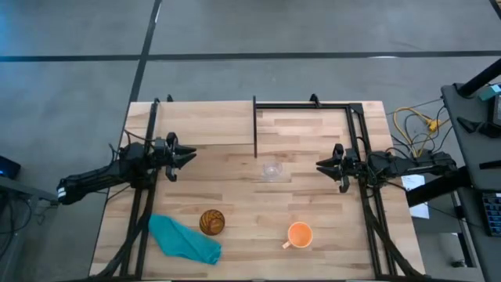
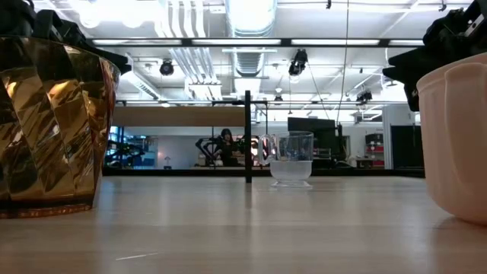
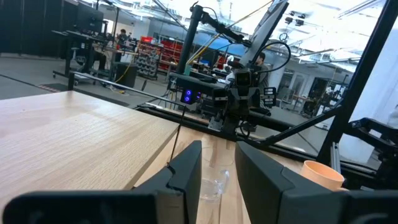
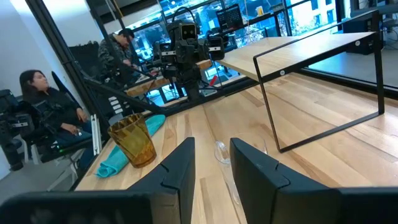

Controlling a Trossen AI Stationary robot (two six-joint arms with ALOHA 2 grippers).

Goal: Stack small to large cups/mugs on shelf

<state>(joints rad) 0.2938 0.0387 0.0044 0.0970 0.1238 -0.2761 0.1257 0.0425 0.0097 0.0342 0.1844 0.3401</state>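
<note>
High view puts the clear cup [image 1: 272,170] on the desk [image 1: 235,235] between my two claws, just in front of the shelf [image 1: 205,123] and close to the foot of its thin black divider [image 1: 255,128]. My right claw [image 1: 323,164] points straight across at it from the right; my left claw [image 1: 190,156] points at it from the left. I judge the right one clearly nearer. Both claws hold nothing, fingers parted a moderate way, and in each wrist view the cup shows in the gap between the fingers, but either arm must first come down to reach it.

Seen from desk height, the clear cup [image 2: 291,158] stands upright, its axis vertical, so a level side grasp across its wall suits it. It is small, transparent and footed, with what looks like a thicker frosted base; I expect it to be light and slippery.

Well apart from it, toward the front edge of the desk, stand the other two: the amber tumbler [image 1: 211,222], ribbed and glossy, just beside the teal cloth [image 1: 182,239], and the orange mug [image 1: 299,234], its handle toward the tumbler's side. The tumbler is on my left arm's side, the mug on my right's. The shelf top carries no cups yet.
</note>
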